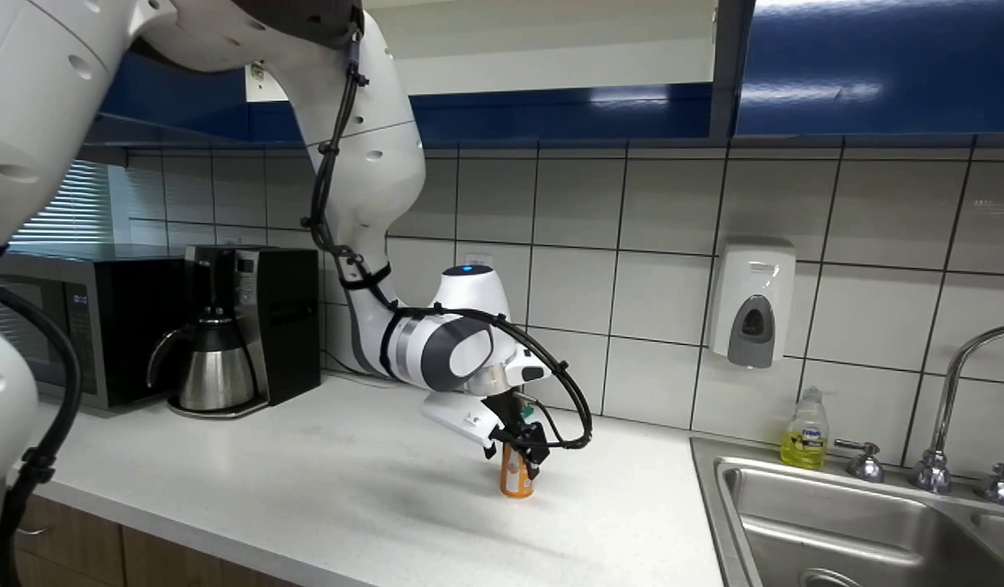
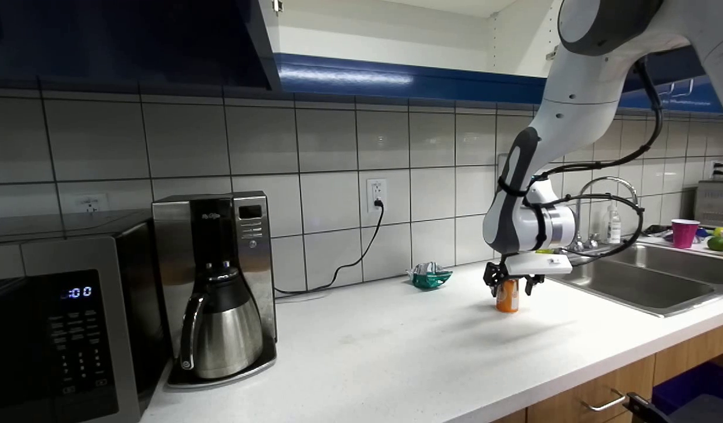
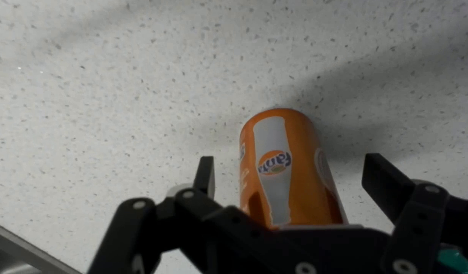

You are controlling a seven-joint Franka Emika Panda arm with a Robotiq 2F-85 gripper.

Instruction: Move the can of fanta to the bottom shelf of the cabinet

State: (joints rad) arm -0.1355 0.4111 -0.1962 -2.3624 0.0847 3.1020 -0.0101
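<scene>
The orange can of fanta (image 1: 515, 481) stands upright on the white counter; it also shows in an exterior view (image 2: 507, 301) and in the wrist view (image 3: 275, 167). My gripper (image 1: 511, 461) is open and lowered over the can. In the wrist view the gripper (image 3: 289, 165) has one finger on each side of the can, with a gap to both; its body hides the can's top. The dark blue cabinet (image 1: 550, 61) hangs above, open, with a white inside. The front edge of its bottom shelf (image 2: 408, 76) shows in both exterior views; the shelf's upper surface is hidden.
A small teal packet (image 2: 430, 276) lies near the tiled wall. A coffee maker (image 2: 255, 235) and a microwave (image 2: 120, 282) stand at one end. A sink (image 1: 709, 497) with a faucet (image 1: 950, 399) and soap bottle (image 1: 805, 436) is at the other. A soap dispenser (image 1: 753, 302) hangs on the wall.
</scene>
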